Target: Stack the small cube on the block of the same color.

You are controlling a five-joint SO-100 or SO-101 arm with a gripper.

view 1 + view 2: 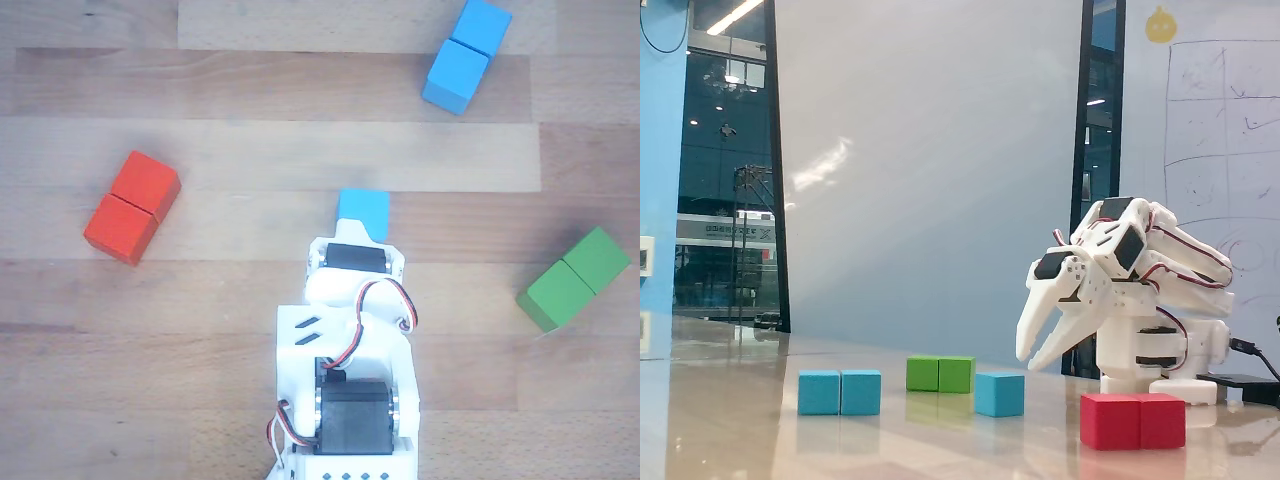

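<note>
Pale wood-grain planks form the desk in the other view; a large white panel and a marked whiteboard stand behind it in the fixed view. White arm sits at the right of the fixed view, folded low, with the end effector angled down toward the desk; its two tapered fingers stand slightly spread, pinching nothing, clear of the surface. Small cube rests on the desk at centre frame in the fixed view, below and left of the fingertips; in the other view the small cube lies at centre frame, directly above the arm's front housing. Block lies at the upper right of the other view, well apart from the cube; block appears at the lower left of the fixed view. Red block sits at left, green block at right, in the other view.
</note>
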